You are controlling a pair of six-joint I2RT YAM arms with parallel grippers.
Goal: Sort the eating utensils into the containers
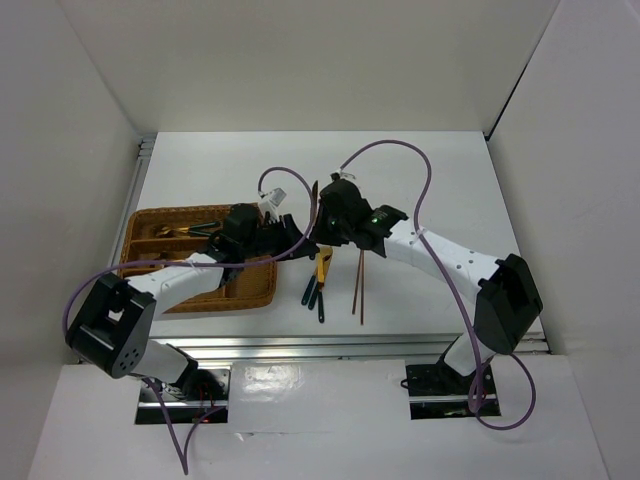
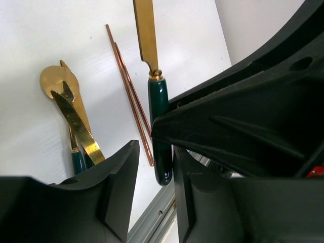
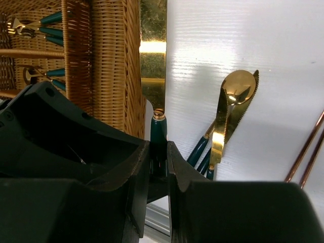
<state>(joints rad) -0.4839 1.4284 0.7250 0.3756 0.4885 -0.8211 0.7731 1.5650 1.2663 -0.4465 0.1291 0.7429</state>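
Knife (image 3: pixel 158 126) clamped by its handle in right gripper (image 3: pixel 158 154).
Left gripper (image 2: pixel 154 157) is parted near the handle's end; tray (image 3: pixel 114 66) is seen at 10 o'clock.

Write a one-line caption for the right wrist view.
Right gripper clamps a teal-handled gold knife beside the wicker tray.

knife (image 3: pixel 158 132): gold blade, dark teal handle
spoon (image 3: pixel 239 87): shiny gold
serrated knives (image 3: pixel 221 126): gold blades, teal handles
chopsticks (image 2: pixel 129 86): coppery reddish-brown
tray (image 3: pixel 114 61): tan-brown, woven wicker pattern
utensils in tray (image 3: pixel 50 20): gold heads, teal handles
worktop (image 3: pixel 212 40): white
left gripper (image 2: pixel 154 152): black
right gripper (image 3: pixel 158 152): black
cables (image 1: pixel 429 185): purple
arms (image 1: pixel 445 258): white shells, black joints
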